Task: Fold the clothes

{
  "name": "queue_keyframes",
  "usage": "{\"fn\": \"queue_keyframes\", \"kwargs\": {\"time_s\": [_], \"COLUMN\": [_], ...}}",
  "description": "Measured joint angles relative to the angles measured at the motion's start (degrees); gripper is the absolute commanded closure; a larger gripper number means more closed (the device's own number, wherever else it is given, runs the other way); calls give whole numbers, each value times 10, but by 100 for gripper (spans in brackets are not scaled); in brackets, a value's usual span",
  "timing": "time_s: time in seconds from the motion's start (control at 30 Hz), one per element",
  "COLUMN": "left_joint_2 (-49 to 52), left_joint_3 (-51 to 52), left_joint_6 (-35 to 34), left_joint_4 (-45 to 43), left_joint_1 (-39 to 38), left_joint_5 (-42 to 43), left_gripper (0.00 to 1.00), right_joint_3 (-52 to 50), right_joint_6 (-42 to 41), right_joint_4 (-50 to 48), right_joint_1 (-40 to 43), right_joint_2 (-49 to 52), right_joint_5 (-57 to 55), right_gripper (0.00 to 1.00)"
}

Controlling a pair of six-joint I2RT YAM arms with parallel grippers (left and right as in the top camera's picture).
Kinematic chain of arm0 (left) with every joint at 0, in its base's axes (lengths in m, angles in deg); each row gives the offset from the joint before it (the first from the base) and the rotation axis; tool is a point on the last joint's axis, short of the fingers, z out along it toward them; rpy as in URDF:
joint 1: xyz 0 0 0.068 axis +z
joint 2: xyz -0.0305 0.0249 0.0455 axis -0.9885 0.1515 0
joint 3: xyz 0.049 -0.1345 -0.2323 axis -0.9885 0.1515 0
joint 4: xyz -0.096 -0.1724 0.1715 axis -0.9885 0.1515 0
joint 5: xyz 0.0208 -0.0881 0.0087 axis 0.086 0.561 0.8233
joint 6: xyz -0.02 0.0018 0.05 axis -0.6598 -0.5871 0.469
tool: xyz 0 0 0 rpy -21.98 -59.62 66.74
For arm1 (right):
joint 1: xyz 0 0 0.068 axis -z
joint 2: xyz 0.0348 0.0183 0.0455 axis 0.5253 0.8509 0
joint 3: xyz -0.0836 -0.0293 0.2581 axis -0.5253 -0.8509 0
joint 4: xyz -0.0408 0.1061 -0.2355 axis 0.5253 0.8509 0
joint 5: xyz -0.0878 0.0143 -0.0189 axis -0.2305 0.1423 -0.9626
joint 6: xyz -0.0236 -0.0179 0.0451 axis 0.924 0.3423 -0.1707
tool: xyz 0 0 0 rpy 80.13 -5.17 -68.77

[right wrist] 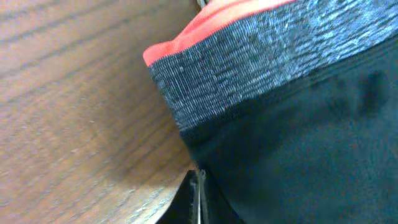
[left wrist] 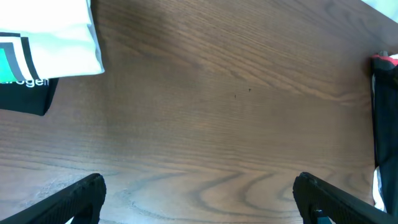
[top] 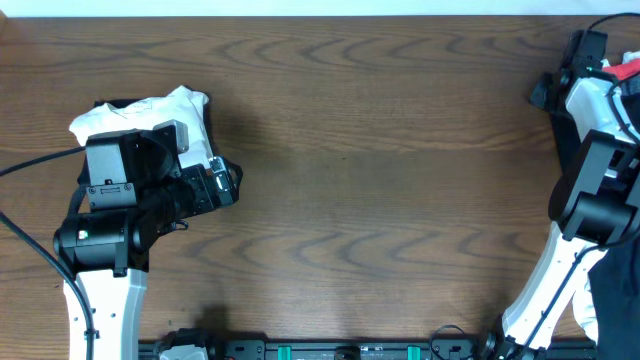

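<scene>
Pants (right wrist: 298, 155) bunched at the table's (top: 400, 150) right edge, grey waistband (right wrist: 249, 68) showing with its red trim, right gripper (top: 575, 65) close against them, grip impossible to tell, left gripper (left wrist: 200, 200) over the table's left side, jaws wide apart, white T-shirt (top: 150, 112) just beside.

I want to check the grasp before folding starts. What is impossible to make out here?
- Whether the pants are gripped: right wrist view, fabric fills only the right part of the frame.
- The pants' legs: overhead, cut off by the right edge and the right arm.
- The white T-shirt print: overhead, the left arm covers it; left wrist view, the left edge crops it.
</scene>
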Motion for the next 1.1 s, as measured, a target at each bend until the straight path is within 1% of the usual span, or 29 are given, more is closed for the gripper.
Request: {"fn": "queue_keyframes", "kwargs": {"time_s": [0.03, 0.07, 0.1, 0.13, 0.17, 0.2, 0.3, 0.33, 0.37, 0.4, 0.47, 0.53, 1.0, 1.03, 1.07, 1.1], "left_joint_2": [0, 0, 0, 0, 0, 0, 0, 0, 0, 0, 0, 0, 0, 0, 0, 0], "left_joint_3": [0, 0, 0, 0, 0, 0, 0, 0, 0, 0, 0, 0, 0, 0, 0, 0], "left_joint_6": [0, 0, 0, 0, 0, 0, 0, 0, 0, 0, 0, 0, 0, 0, 0, 0], "left_joint_4": [0, 0, 0, 0, 0, 0, 0, 0, 0, 0, 0, 0, 0, 0, 0, 0], "left_joint_1": [0, 0, 0, 0, 0, 0, 0, 0, 0, 0, 0, 0, 0, 0, 0, 0], "left_joint_5": [0, 0, 0, 0, 0, 0, 0, 0, 0, 0, 0, 0, 0, 0, 0, 0], "left_gripper": [2, 2, 2, 2, 2, 2, 2, 2, 2, 2, 2, 2, 2, 2, 2, 2], "right_joint_3": [0, 0, 0, 0, 0, 0, 0, 0, 0, 1, 1, 1, 7, 7, 7, 7], "right_joint_6": [3, 3, 5, 5, 9, 12, 11, 11, 11, 12, 12, 10, 18, 21, 24, 25], "right_joint_4": [-2, -5, -8, -11, -13, -15, -17, -17, -17, -17, -16, -17, 3, 3, 1, -3], "right_joint_1": [0, 0, 0, 0, 0, 0, 1, 1, 1, 2, 2, 2, -3, -6, -9, -14], "right_joint_2": [-1, -2, -2, -2, -2, -2, -1, 1, 3, 6, 16, 26, 27, 26, 26, 26], "right_joint_5": [1, 1, 2, 2, 2, 1, -1, -2, -2, -2, -4, -6, -6, -7, -6, -7], "right_gripper": [46, 33, 38, 47, 53, 54, 53, 55, 62, 72, 88, 99, 99, 97, 86, 70]}}
